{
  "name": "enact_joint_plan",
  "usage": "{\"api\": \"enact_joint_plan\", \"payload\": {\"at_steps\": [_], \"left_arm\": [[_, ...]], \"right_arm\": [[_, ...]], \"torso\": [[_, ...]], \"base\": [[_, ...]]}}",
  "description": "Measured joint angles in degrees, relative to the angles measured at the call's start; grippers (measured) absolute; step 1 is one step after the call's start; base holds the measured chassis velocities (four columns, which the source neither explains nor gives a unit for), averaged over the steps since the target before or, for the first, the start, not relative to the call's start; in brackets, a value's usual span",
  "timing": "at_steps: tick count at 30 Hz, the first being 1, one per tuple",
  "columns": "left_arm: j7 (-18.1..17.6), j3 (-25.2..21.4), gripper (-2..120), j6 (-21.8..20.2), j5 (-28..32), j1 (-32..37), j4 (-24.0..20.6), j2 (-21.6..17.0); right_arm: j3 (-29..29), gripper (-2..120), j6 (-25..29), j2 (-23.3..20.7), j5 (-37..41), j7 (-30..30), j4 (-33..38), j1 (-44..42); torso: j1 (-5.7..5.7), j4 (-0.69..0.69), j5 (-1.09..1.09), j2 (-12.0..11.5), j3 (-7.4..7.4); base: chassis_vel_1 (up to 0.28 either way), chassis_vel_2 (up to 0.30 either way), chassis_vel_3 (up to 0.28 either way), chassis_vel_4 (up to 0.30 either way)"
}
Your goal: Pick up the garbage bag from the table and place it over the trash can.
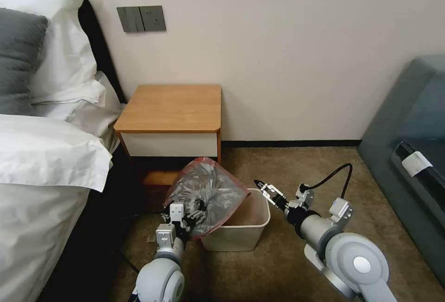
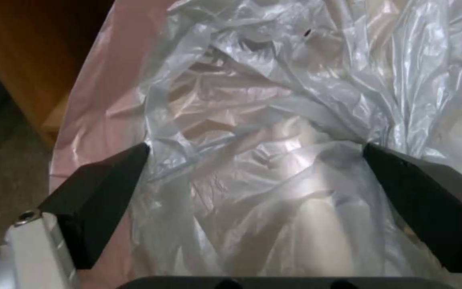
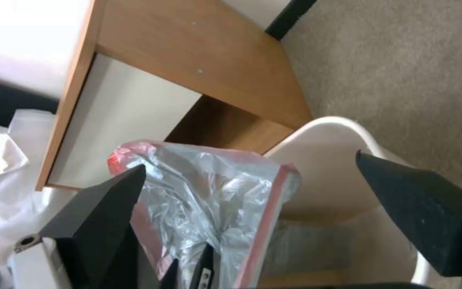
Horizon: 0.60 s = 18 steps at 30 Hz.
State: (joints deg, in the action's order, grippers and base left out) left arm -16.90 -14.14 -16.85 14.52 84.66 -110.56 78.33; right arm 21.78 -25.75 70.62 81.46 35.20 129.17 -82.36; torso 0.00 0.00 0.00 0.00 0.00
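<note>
The garbage bag [image 1: 206,193] is a crumpled grey sheet with a pink-red edge, standing up over the left part of the beige trash can [image 1: 237,238], which sits on the carpet in front of the table [image 1: 174,107]. My left gripper [image 1: 193,215] is pushed into the bag's near side. Its black fingers are spread wide, so the left gripper [image 2: 255,154] is open with the garbage bag [image 2: 274,100] bulging between them. My right gripper [image 1: 261,186] hovers open by the can's right rim. In the right wrist view, the right gripper [image 3: 251,161] faces the garbage bag [image 3: 204,192], the trash can [image 3: 343,124] and the table [image 3: 215,64].
A bed [image 1: 46,163] with white bedding stands close on the left, and a grey sofa [image 1: 417,130] on the right. Brown carpet [image 1: 301,163] lies open between the can and the sofa. A black cable [image 1: 334,173] loops above my right wrist.
</note>
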Motion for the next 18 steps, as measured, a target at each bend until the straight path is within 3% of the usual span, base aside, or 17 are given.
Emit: {"api": "enact_joint_plan", "payload": {"at_steps": [18], "left_arm": [[-0.59, 2.26, 91, -0.07, -0.88, 0.15, 0.33, 0.15]], "right_arm": [[-0.05, 100, 0.54, 0.32, -0.86, -0.09, -0.54, -0.11]], "torso": [[0.00, 0.00, -0.01, 0.00, 0.00]], "base": [[0.000, 0.000, 0.000, 0.000]]}}
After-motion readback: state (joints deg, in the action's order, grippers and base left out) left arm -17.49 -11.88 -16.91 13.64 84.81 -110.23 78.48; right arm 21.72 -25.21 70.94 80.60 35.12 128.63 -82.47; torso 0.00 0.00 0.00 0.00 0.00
